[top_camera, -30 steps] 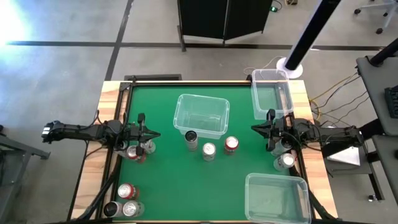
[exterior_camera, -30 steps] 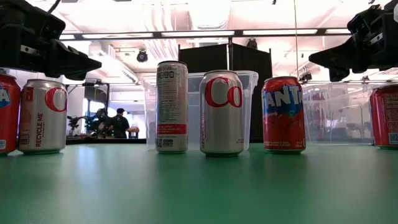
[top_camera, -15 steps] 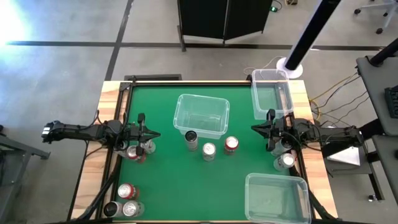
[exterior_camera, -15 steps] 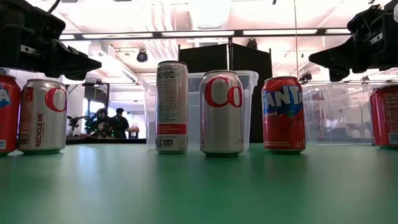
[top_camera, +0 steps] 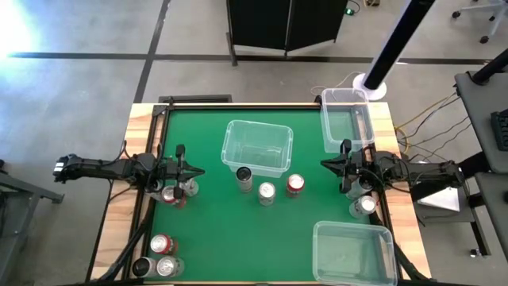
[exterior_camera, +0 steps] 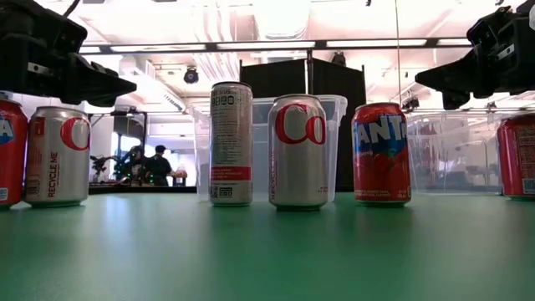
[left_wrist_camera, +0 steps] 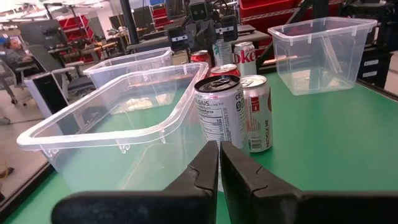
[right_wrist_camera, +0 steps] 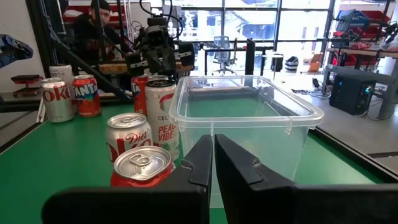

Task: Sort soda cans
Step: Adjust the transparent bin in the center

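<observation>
Overhead view looks straight down; low view looks level; both share the clear rectangular plastic middle bin [top_camera: 256, 146] [exterior_camera: 344, 142].

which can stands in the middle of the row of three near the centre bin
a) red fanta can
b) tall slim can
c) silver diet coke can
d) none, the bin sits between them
c: the silver diet coke can stands between the tall slim can and the red fanta can, in front of the clear centre bin.

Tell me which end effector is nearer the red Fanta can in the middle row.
Right. The right end effector sits just beyond the red Fanta can, toward the table's right edge. The left end effector is across the green mat, past the two other cans in that row.
</observation>
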